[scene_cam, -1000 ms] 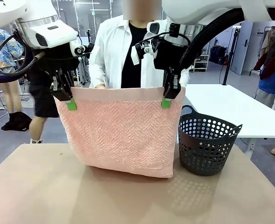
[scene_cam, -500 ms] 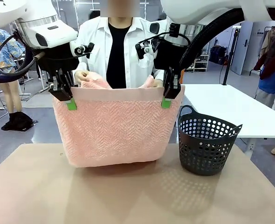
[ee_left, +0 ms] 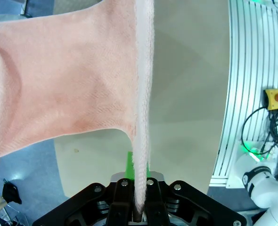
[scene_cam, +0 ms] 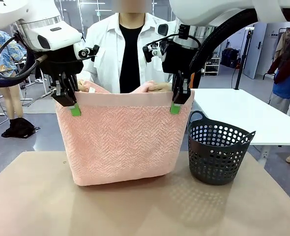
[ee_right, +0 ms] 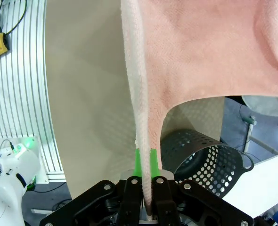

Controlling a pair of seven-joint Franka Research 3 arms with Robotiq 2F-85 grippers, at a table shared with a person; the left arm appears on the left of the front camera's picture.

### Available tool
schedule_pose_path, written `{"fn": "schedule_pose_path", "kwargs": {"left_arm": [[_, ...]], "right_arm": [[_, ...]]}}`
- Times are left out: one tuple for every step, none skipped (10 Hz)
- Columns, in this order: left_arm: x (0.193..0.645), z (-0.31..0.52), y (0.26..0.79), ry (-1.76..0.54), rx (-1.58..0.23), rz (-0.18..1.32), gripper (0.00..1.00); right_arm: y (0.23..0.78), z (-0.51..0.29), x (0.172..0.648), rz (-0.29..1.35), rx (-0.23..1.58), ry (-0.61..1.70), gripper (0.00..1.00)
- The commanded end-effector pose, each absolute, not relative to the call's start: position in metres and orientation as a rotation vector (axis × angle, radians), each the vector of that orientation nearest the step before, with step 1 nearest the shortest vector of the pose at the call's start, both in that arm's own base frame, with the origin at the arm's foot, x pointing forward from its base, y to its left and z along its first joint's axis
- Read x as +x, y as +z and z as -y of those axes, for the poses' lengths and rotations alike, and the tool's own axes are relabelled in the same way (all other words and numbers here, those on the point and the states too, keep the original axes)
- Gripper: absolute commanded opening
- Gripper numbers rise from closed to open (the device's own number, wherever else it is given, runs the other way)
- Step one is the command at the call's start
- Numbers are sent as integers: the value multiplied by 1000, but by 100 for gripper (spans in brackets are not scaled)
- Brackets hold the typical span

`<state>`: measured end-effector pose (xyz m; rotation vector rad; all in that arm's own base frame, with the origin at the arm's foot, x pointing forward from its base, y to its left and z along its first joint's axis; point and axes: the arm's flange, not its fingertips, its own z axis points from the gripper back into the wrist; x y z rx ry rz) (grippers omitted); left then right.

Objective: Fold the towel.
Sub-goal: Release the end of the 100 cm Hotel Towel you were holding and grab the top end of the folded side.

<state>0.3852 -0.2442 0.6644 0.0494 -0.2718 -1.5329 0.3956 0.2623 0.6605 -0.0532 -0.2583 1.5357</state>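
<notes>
Towel (scene_cam: 118,142) aloft — left pincer (scene_cam: 75,109), right pincer (scene_cam: 175,108) downturned

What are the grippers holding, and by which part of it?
The pink towel, hanging: the left gripper pinches one upper corner, the right gripper the other.

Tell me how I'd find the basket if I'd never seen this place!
Start at the wide tan table and look for the light pink terry-cloth towel hanging over its middle. Right beside the towel, on the robot's right, a dark grey round plastic basket stands on the table. Unlike the soft towel, it is stiff, dotted all over with round holes, and has loop handles on its rim.
</notes>
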Motion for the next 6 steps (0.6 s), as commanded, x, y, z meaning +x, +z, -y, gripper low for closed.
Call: {"fn": "schedule_pose_path", "kwargs": {"left_arm": [[385, 243, 665, -1532, 49, 273, 0], [385, 243, 665, -1532, 49, 273, 0], [385, 243, 665, -1532, 49, 273, 0], [385, 243, 665, -1532, 49, 273, 0], [385, 243, 665, -1532, 49, 273, 0], [385, 243, 665, -1532, 49, 273, 0]], "right_arm": [[661, -262, 396, 259, -56, 1536, 0], [661, -262, 396, 259, -56, 1536, 0], [661, -262, 396, 259, -56, 1536, 0], [661, -262, 396, 259, -56, 1536, 0], [661, -262, 396, 259, -56, 1536, 0], [661, -262, 396, 259, -56, 1536, 0]]}}
